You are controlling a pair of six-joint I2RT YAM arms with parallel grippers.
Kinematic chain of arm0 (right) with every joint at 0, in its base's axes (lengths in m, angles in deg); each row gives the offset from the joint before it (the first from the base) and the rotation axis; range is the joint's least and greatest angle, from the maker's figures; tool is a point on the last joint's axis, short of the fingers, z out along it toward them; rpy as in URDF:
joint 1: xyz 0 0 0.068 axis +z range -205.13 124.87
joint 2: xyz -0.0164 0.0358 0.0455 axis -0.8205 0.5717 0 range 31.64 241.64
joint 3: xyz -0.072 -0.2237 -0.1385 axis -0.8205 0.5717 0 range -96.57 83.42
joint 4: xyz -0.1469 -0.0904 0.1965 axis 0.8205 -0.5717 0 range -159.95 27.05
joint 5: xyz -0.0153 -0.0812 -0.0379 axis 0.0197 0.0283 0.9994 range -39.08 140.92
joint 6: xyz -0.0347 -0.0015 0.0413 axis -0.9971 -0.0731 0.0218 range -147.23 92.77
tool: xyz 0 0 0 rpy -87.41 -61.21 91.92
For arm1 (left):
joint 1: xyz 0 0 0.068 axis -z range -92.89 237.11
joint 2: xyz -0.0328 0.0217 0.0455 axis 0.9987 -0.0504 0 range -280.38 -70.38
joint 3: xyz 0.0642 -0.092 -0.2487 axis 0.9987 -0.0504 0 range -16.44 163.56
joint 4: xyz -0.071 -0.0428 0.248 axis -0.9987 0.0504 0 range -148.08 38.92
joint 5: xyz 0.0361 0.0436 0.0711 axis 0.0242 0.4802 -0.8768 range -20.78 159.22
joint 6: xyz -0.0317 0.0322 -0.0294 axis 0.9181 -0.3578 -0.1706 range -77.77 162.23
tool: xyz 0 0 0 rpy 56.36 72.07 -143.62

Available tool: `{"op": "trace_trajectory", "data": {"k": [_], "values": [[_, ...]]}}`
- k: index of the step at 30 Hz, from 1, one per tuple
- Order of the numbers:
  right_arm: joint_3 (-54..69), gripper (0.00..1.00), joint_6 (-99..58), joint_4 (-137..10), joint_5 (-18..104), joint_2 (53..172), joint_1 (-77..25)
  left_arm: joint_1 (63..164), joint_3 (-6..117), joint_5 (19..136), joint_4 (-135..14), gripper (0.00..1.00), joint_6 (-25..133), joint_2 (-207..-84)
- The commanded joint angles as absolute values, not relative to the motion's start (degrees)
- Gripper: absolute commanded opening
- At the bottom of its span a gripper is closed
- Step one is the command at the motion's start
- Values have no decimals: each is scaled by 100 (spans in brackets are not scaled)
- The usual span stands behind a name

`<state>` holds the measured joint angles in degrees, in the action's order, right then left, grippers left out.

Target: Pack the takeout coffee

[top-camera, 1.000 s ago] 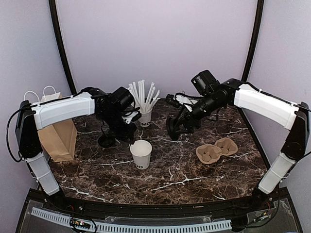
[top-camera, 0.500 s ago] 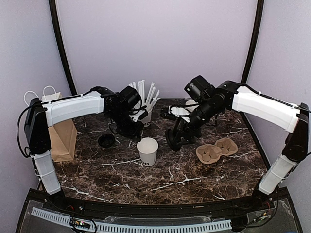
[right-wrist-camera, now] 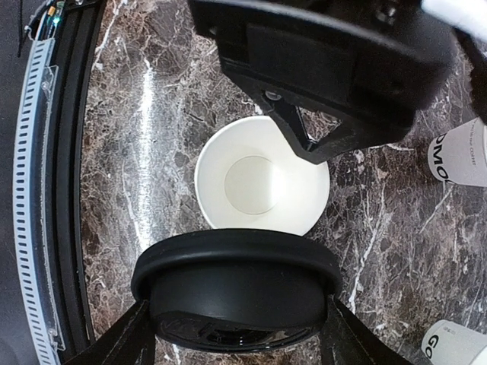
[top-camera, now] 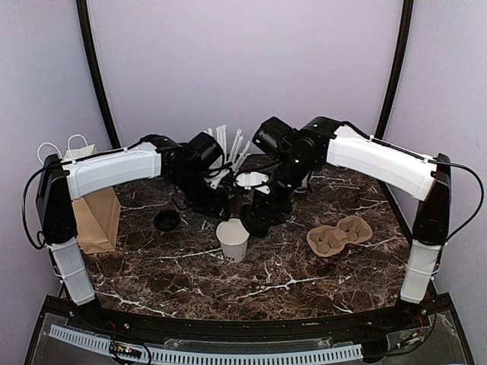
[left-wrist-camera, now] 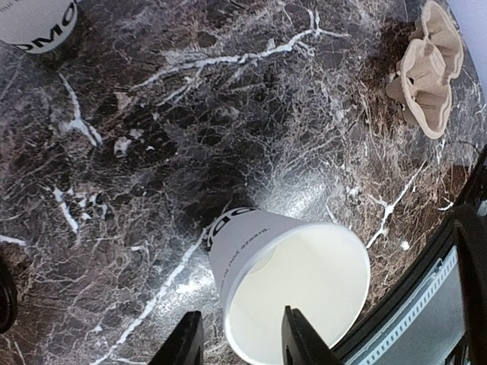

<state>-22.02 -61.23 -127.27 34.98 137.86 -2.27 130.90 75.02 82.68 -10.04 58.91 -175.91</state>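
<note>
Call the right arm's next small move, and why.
Probably slide the right tool until its black lid centres over the white cup. The lid is gripped but offset from the open mouth; the left tool stands open at the rim.

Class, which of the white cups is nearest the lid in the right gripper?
The open, empty cup right beside the lid; the upper-right cup and corner cup sit at that view's edge.

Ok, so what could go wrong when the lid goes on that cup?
The left gripper is open astride the rim of the white cup, not holding it, so a push might tip the cup. The black lid in the right gripper isn't lined up over the cup yet, so it could land crooked. Both grippers are crowded close and might bump.
</note>
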Motion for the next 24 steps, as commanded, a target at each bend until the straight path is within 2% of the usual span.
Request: {"op": "trace_trajectory", "data": {"k": [1,6,10,24], "values": [[-3083,64,-6166,-13310,3853,14389,-61,13085,7355,7587,-972,39,6179,-16822],[-3460,66,-6154,-13237,4119,14697,139,12818,6594,6878,-1359,39,6740,-16073],[-3617,68,-6185,-13232,4235,14904,216,12537,5680,7300,-1848,39,6982,-15615],[-3702,69,-6048,-13081,4485,15244,257,12484,4786,7587,-2409,39,7187,-15394]]}}
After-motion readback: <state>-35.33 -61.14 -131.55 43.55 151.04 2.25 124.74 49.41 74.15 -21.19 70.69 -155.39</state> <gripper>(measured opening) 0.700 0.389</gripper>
